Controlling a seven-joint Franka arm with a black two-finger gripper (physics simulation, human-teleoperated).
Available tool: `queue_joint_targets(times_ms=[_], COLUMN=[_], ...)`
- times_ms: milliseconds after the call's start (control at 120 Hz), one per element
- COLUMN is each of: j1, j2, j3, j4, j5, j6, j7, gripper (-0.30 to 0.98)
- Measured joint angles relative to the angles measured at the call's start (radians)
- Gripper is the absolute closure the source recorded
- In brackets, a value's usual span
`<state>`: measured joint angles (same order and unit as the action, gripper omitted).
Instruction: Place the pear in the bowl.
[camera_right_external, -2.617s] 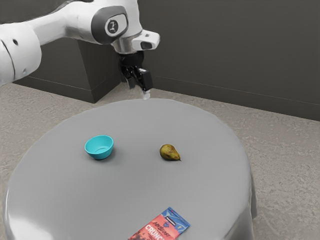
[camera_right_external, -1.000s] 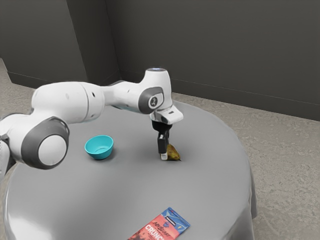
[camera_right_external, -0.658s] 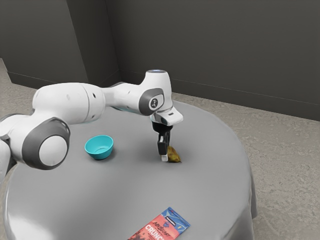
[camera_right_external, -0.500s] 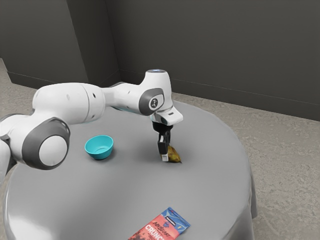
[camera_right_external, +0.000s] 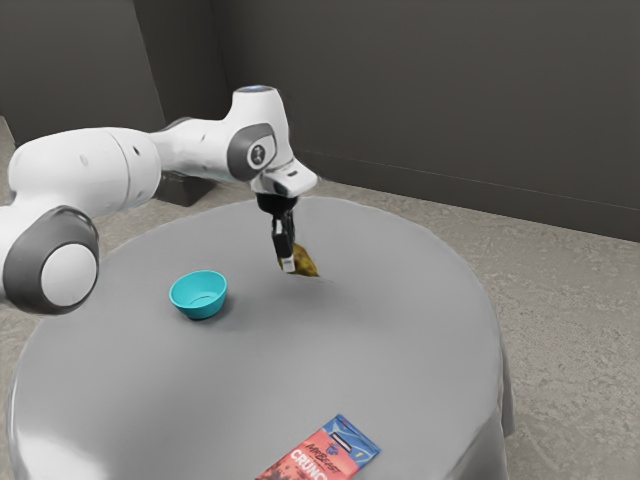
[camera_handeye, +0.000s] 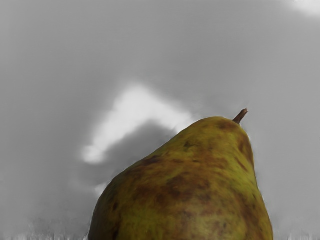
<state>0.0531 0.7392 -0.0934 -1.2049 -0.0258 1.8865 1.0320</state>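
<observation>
My gripper (camera_right_external: 289, 266) is shut on the pear (camera_right_external: 304, 262), which hangs above the table between its fingers, stem end toward the exterior view's right. The near finger covers part of the fruit. In the wrist view the mottled green-brown pear (camera_handeye: 185, 190) looms large at the lower edge, its stem sticking out at the narrow end. The turquoise bowl (camera_right_external: 199, 296) stands upright on the table, toward the exterior view's left of my gripper and nearer the camera; no contents show inside it.
A red and blue snack packet (camera_right_external: 322, 455) lies at the near side of the round, grey-covered table (camera_right_external: 400, 340), well away from the bowl. Dark walls (camera_right_external: 430, 90) rise beyond the table.
My gripper first came down to the pear and closed on it. Since then both have risen off the table and moved toward the exterior view's left; bowl and packet have stayed put.
</observation>
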Motion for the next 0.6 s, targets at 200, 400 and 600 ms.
queue_joint_targets(times_ms=[200, 400, 600], j1=[0.148, 0.25, 0.26], j2=[-0.086, -0.094, -0.126], j3=[0.002, 0.003, 0.02], j4=[-0.095, -0.152, -0.226], j5=[-0.003, -0.003, -0.004], j6=[-0.016, -0.022, -0.02], j7=[-0.006, -0.008, -0.01], gripper=[0.61, 0.61, 0.62])
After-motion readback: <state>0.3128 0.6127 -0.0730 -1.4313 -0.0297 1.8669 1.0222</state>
